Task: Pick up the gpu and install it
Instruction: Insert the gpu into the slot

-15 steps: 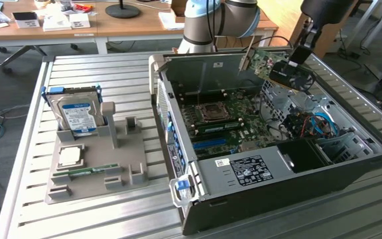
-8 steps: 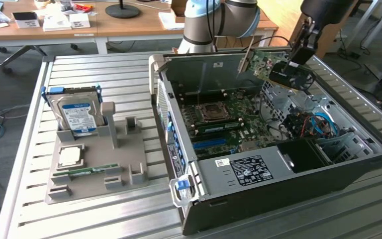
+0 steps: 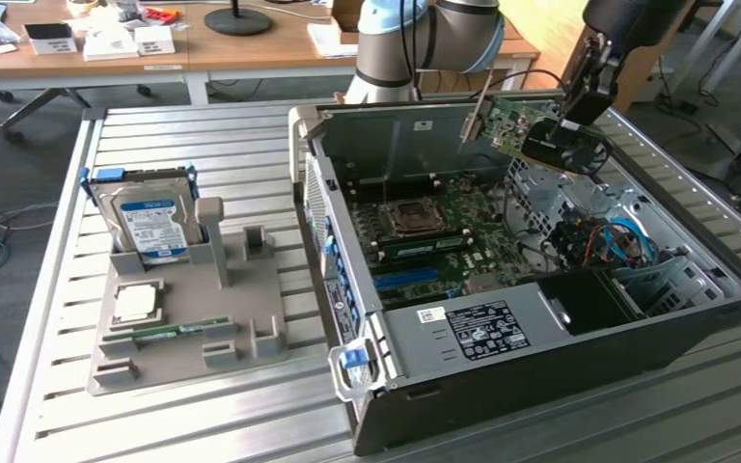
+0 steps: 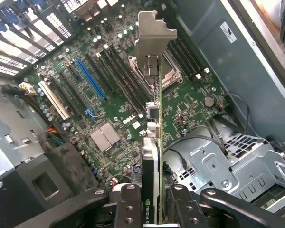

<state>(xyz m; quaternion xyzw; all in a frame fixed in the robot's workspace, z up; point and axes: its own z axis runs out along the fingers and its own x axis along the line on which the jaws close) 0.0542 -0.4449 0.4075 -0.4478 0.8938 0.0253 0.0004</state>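
Note:
The gpu (image 3: pixel 515 120), a green card with a silvery bracket at one end, hangs in the air above the open computer case (image 3: pixel 679 318), over its far right part. My gripper (image 3: pixel 574 130) is shut on the card's black end. In the wrist view the gpu (image 4: pixel 154 142) is seen edge-on between my fingers (image 4: pixel 128 209), its metal bracket (image 4: pixel 152 40) pointing away over the motherboard (image 4: pixel 114 95). The board's blue slot (image 4: pixel 91 78) and black slots lie below, apart from the card.
A grey holder (image 3: pixel 190 309) on the slatted table at the exterior view's left carries a blue-labelled hard drive (image 3: pixel 150 224), a processor chip (image 3: pixel 136 303) and a narrow green RAM stick (image 3: pixel 165 333). Inside the case sit a drive cage (image 4: pixel 228 166), the power supply (image 3: pixel 486 328) and cables.

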